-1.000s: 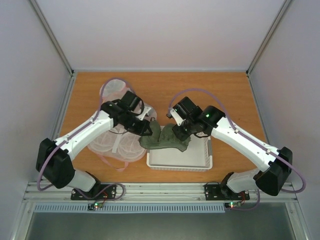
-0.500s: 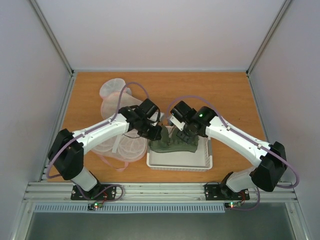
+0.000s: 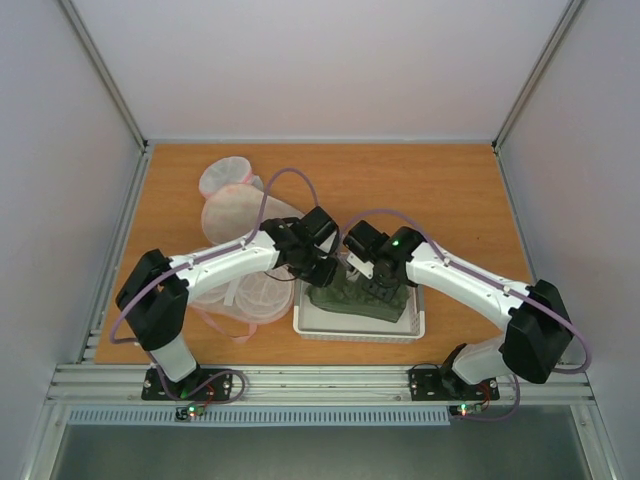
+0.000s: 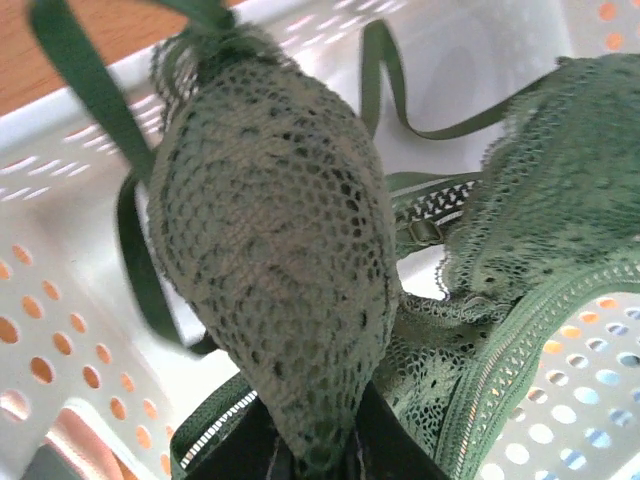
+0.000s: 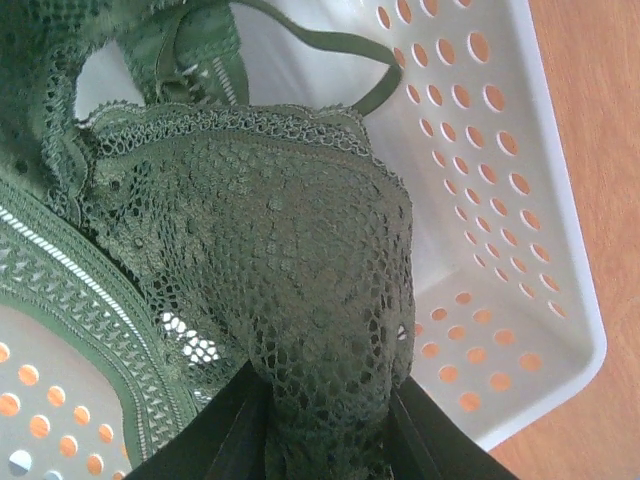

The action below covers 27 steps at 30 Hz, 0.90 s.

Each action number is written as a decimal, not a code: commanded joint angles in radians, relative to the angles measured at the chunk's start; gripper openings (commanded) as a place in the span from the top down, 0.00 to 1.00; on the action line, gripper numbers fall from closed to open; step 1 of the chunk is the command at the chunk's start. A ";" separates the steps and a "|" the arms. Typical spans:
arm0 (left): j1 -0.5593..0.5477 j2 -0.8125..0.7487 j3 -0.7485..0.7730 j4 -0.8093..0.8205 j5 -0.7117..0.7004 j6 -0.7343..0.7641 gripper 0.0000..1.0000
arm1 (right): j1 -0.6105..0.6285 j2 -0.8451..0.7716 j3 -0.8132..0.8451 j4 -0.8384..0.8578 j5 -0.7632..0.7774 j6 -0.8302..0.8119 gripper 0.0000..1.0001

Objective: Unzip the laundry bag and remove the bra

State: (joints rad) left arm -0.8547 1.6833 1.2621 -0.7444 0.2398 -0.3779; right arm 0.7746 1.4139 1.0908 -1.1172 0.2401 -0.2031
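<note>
Item one: the table (image 3: 455, 190), an orange-brown wooden surface, is carrying three objects directly. The laundry bag (image 3: 258, 298) is lying on the left half, spread open, its rounded cream lobes showing white mesh, and its pink loop strap (image 3: 220, 326) is trailing toward the near edge. A small round mesh pouch (image 3: 224, 177) with a pink rim is resting just behind the bag's far lobe; contact or overlap cannot be told. A white perforated basket (image 3: 360, 333) is standing at the near edge, just right of the bag's near lobe.
</note>
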 commanded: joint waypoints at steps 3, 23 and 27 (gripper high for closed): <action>0.000 0.022 -0.036 0.014 -0.071 -0.025 0.87 | -0.006 0.031 -0.036 0.088 0.022 -0.041 0.73; -0.006 0.031 -0.046 0.020 -0.018 -0.028 0.33 | -0.010 0.051 -0.028 0.127 0.216 -0.058 0.21; -0.006 0.026 -0.023 0.012 -0.015 -0.015 0.29 | -0.012 0.034 0.024 0.103 0.241 -0.031 0.21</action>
State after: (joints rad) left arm -0.8505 1.7222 1.2041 -0.7357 0.2173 -0.4084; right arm 0.7685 1.4937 1.0622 -1.0214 0.4202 -0.2649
